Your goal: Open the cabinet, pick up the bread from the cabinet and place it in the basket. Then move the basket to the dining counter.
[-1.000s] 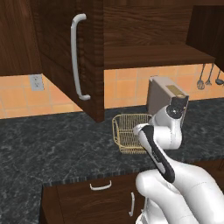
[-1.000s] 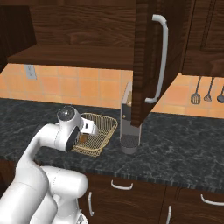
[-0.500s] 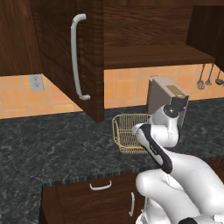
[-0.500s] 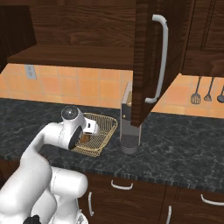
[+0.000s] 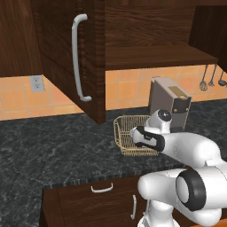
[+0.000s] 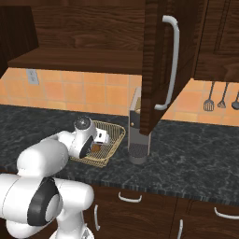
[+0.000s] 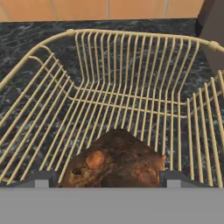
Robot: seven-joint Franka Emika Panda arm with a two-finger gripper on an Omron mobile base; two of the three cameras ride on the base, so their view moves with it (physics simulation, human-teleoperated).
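Note:
The golden wire basket (image 5: 120, 133) (image 6: 117, 135) (image 7: 131, 34) stands on the black speckled counter. The dark-brown bread (image 7: 116, 159) (image 6: 95, 148) is held in my gripper. My gripper (image 5: 138, 135) (image 6: 100, 138) (image 7: 107, 178) is down inside the basket and closed on the bread, one fingertip on each side of it. The dark wood cabinet stands open, its door (image 5: 91, 57) (image 6: 158, 60) swung out over the counter and its shelf (image 5: 155, 55) bare. The dining counter is out of view.
A grey appliance (image 5: 170, 104) (image 6: 137, 135) stands right beside the basket, under the open door's edge. Utensils (image 5: 208, 80) (image 6: 221, 100) hang on the tiled wall. Lower drawers (image 5: 102, 188) run along the counter front. The black counter (image 5: 44, 146) stretches away to the left.
The hand has edged a little to the left inside the basket, and the arm's body has swung lower and rightward. The jaws stay as wide as before.

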